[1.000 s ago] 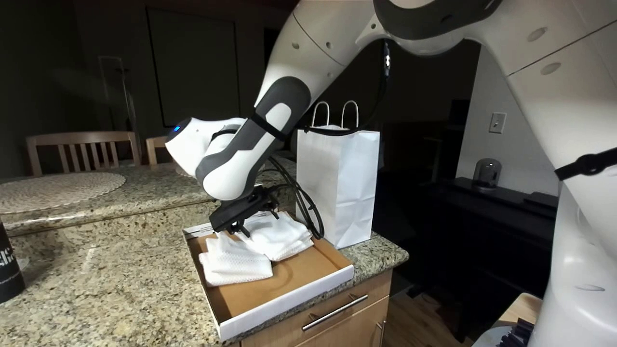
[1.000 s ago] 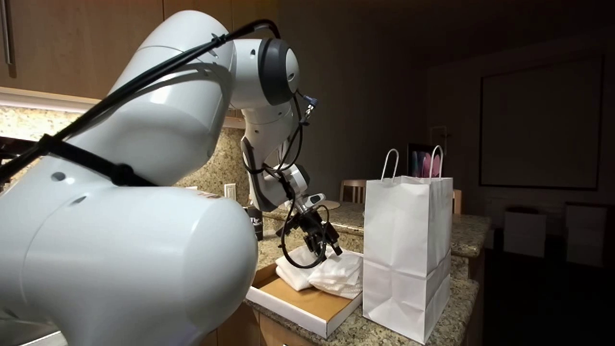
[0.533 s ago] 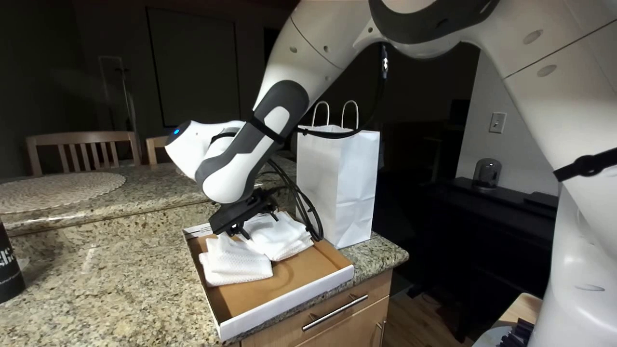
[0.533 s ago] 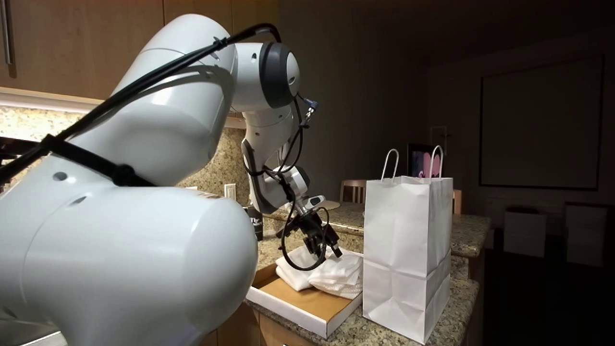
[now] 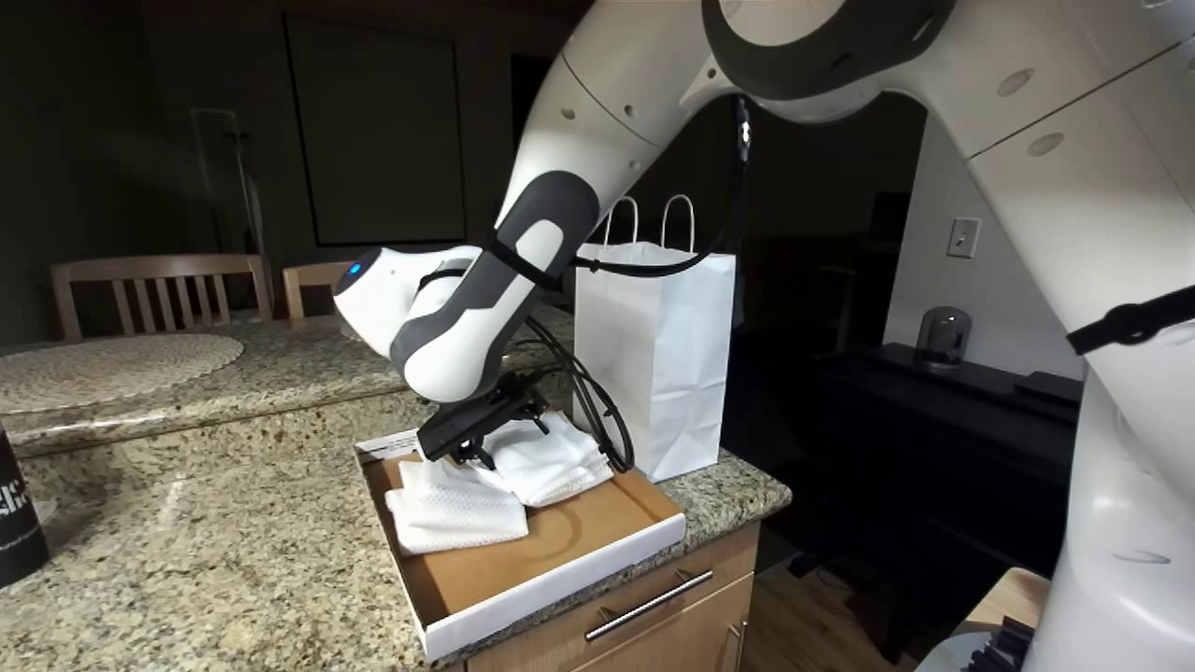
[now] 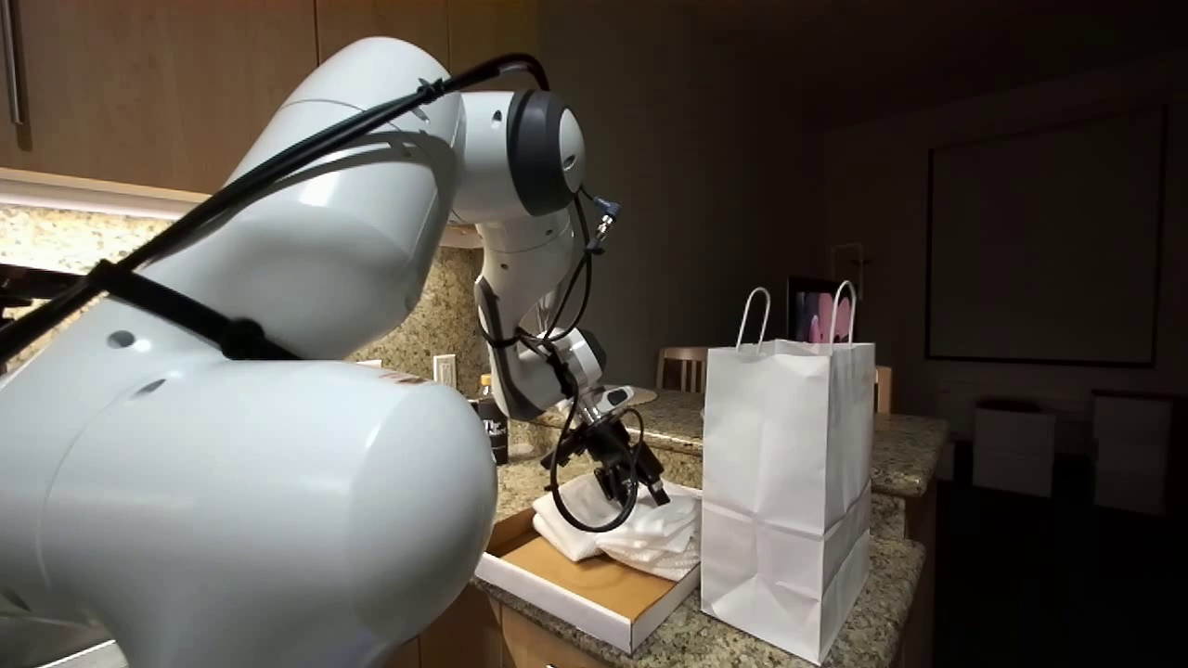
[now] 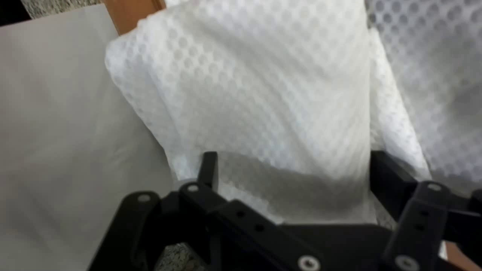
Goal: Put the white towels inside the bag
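Now our hand point(image 7: 293, 162), spread and gripping nothing, is over the towel point(image 5: 553, 471) nearer the bag point(image 5: 644, 364); the towels point(image 5: 456, 515) lie in the tray point(image 5: 557, 585). We should descend gently, then pinch all its folds.

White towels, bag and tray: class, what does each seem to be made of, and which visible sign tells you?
White towels: matte cloth or a paper-like fabric, the look leaves open which; soft folds, dimpled surface.
Bag: probably paper, smooth and fairly matte; crisp creases, flat sides.
Tray: likely matte cardboard; plain brown inside, thin white walls.
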Robot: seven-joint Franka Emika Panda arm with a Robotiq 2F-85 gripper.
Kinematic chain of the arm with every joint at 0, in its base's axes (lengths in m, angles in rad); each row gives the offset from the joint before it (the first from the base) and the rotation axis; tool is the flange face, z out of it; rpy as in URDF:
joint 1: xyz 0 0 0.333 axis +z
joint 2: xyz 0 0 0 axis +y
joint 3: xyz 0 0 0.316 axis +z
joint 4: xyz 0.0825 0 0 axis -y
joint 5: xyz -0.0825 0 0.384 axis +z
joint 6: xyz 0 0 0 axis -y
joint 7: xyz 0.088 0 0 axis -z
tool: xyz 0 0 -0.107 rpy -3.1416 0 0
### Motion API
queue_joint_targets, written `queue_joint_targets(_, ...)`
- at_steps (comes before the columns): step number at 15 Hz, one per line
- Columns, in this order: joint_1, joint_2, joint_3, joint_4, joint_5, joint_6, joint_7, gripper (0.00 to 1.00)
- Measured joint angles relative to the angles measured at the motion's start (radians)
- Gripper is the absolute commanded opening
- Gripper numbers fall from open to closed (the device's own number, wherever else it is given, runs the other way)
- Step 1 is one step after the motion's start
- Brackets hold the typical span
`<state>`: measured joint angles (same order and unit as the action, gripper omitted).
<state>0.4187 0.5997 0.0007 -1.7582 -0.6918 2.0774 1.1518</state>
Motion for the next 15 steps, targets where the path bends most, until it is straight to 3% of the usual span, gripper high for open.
queue_joint_targets(9,-0.039,0.037,-0.02,0.026,0.021,-0.082,-0.005,1.0)
queue_joint_targets(11,-0.044,0.05,-0.012,0.044,0.051,-0.11,-0.026,0.74)
queue_joint_targets(15,-0.058,0.058,0.006,0.071,0.128,-0.118,-0.093,0.47)
